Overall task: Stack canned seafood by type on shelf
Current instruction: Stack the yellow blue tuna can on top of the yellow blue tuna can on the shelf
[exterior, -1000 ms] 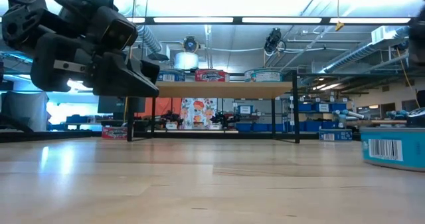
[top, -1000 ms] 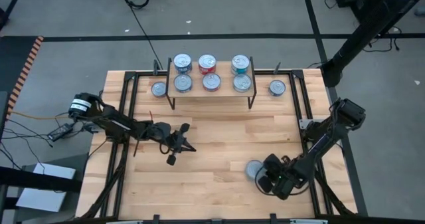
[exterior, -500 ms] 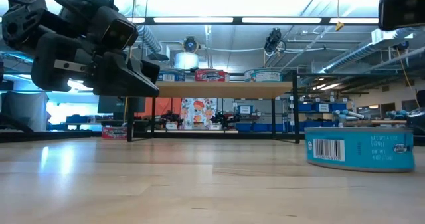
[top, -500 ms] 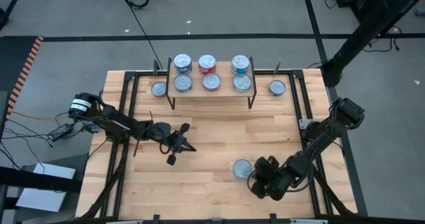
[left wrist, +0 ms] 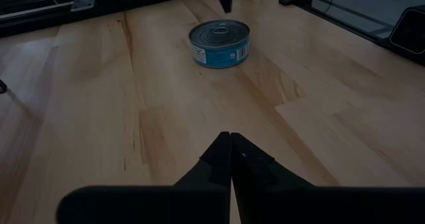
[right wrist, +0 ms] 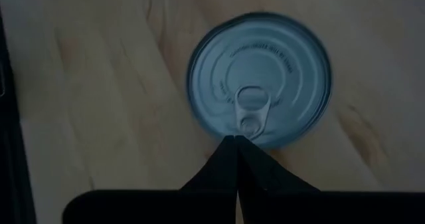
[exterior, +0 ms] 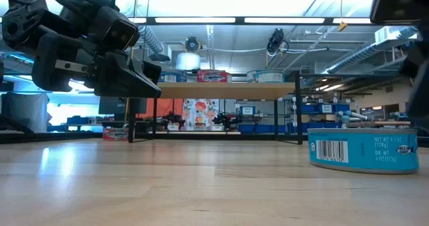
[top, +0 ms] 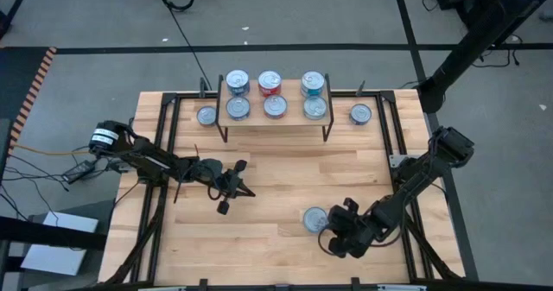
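A teal-labelled tin (top: 314, 219) with a silver pull-tab top stands on its base on the slatted table, also seen in the low view (exterior: 362, 151), the left wrist view (left wrist: 220, 43) and the right wrist view (right wrist: 259, 84). My right gripper (top: 337, 230) is shut, just right of and above this tin (right wrist: 236, 141). My left gripper (top: 233, 187) hovers shut over the table's left middle (left wrist: 230, 141), touching nothing. The shelf (top: 275, 118) stands at the far edge with blue, red and teal tins in pairs on its plank. My right gripper's shut fingertips (right wrist: 229, 154) point down over the near rim of the tin's top (right wrist: 249, 132), by the pull tab. I cannot tell whether they touch it. The tin stands flat on the table.
One more tin (top: 206, 116) stands on the table left of the shelf and another (top: 360, 114) right of it. Black frame rails (top: 164, 153) run along the table's left and right sides. Bare wood lies between the shelf and the grippers.
The teal tin has slid a short way along the table toward its left edge, staying upright, then stopped. My right gripper moved the same way beside it and has since shifted only slightly.
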Motion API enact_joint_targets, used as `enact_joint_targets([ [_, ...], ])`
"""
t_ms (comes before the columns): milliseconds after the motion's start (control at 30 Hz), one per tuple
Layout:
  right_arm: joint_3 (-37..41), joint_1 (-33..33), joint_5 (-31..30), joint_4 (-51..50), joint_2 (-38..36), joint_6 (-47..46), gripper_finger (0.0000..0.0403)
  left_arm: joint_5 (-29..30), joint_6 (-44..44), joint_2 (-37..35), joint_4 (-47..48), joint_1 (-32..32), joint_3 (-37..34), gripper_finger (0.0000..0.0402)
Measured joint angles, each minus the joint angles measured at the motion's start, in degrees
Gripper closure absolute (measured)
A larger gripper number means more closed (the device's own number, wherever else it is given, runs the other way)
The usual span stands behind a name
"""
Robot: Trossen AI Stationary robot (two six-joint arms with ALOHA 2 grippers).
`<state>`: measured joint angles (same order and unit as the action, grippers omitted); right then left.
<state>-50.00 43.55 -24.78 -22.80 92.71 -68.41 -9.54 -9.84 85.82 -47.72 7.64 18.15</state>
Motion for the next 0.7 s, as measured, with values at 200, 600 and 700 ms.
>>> enact_joint_targets([
  [200,0.02,-3.37,2.19,0.09,0.0,3.76,0.0397,0.07,0.02,0.0,-0.01,0.0,-0.02,0.0392],
  [600,0.04,-12.58,5.47,0.43,0.0,9.25,0.0397,1.09,0.04,0.0,-0.01,0.0,-0.02,0.0392],
  [700,0.04,-14.85,6.8,0.46,0.0,11.34,0.0397,1.09,0.04,0.0,-0.01,0.0,-0.02,0.0392],
])
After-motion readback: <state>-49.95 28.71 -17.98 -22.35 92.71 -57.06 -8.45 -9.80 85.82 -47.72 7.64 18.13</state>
